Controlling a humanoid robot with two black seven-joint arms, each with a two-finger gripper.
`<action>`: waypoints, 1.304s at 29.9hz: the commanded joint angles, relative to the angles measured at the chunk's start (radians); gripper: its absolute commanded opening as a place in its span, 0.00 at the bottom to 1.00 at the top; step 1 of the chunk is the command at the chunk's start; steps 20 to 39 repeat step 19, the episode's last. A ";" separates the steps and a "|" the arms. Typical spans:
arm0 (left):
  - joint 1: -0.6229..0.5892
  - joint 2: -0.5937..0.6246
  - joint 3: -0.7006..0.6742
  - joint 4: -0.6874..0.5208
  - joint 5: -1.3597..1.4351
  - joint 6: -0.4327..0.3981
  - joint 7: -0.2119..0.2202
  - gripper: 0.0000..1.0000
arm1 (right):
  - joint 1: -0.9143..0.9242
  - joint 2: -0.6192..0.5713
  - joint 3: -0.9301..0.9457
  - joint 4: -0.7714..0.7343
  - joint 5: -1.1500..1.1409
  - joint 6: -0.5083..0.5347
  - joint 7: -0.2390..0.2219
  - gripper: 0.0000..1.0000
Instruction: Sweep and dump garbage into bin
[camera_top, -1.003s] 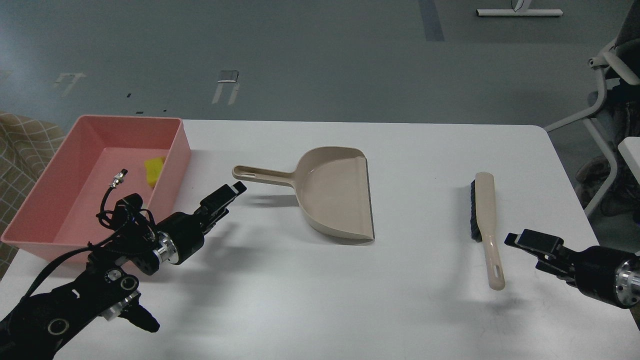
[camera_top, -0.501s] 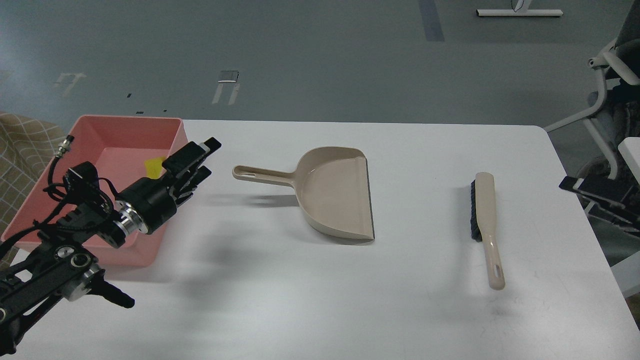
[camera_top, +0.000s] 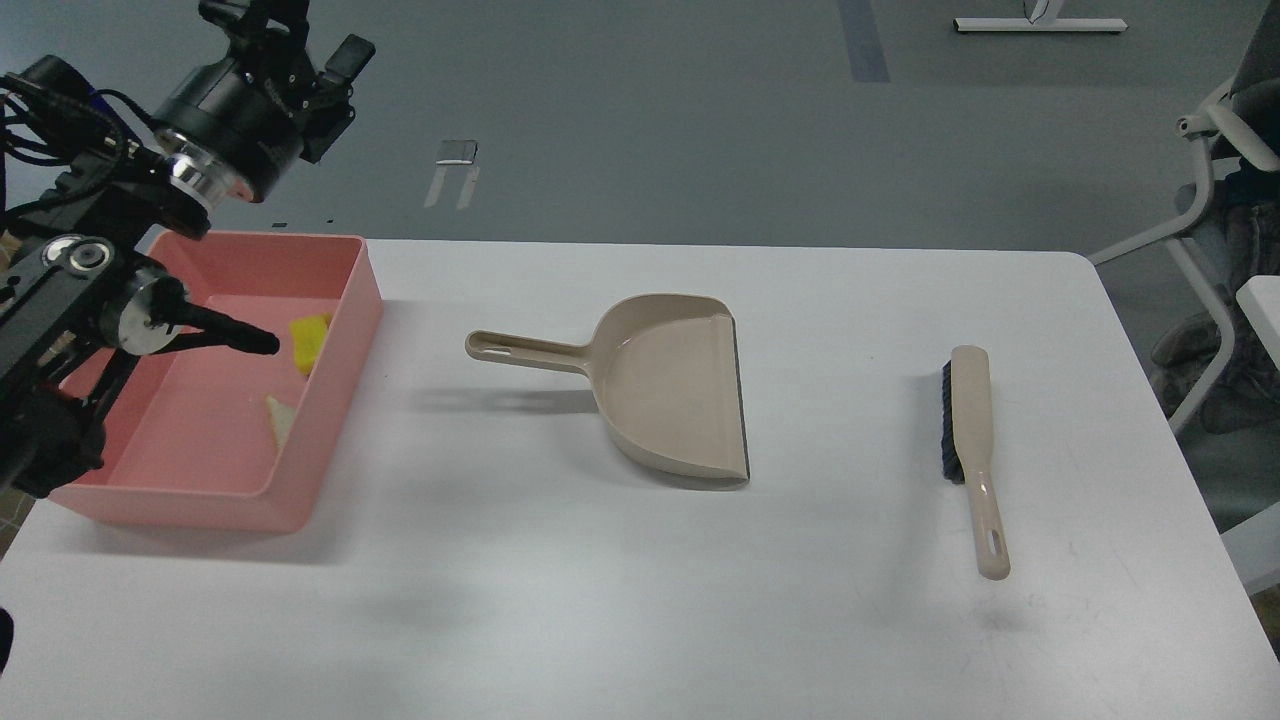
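The pink bin (camera_top: 190, 505) stands on the table at the left. Both pieces of garbage lie in it: the yellow sponge piece (camera_top: 310, 340) near the far right wall, and the whitish triangular slice (camera_top: 280, 420) closer to me. My left gripper (camera_top: 338, 82) is raised high above the bin's far end, seen against the floor behind the table. It is open and empty. My right gripper is out of view.
The beige dustpan (camera_top: 675, 390) lies mid-table with its handle pointing left toward the bin. A beige hand brush (camera_top: 972, 450) with black bristles lies to the right. The white table (camera_top: 600, 600) ends at the right, where a chair frame (camera_top: 1205, 190) stands.
My left arm has swung up and back from the dustpan's handle to high above the bin. My right arm has pulled away to the right, out of view. The whitish slice now shows.
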 joint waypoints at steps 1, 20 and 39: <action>-0.109 -0.113 0.003 0.151 -0.001 -0.037 -0.001 0.98 | 0.069 0.126 0.001 -0.136 0.083 0.001 0.041 0.99; -0.357 -0.383 -0.003 0.607 -0.255 -0.188 -0.040 0.98 | 0.231 0.667 0.028 -0.574 0.216 0.092 0.106 0.99; -0.357 -0.383 -0.003 0.607 -0.255 -0.188 -0.040 0.98 | 0.231 0.667 0.028 -0.574 0.216 0.092 0.106 0.99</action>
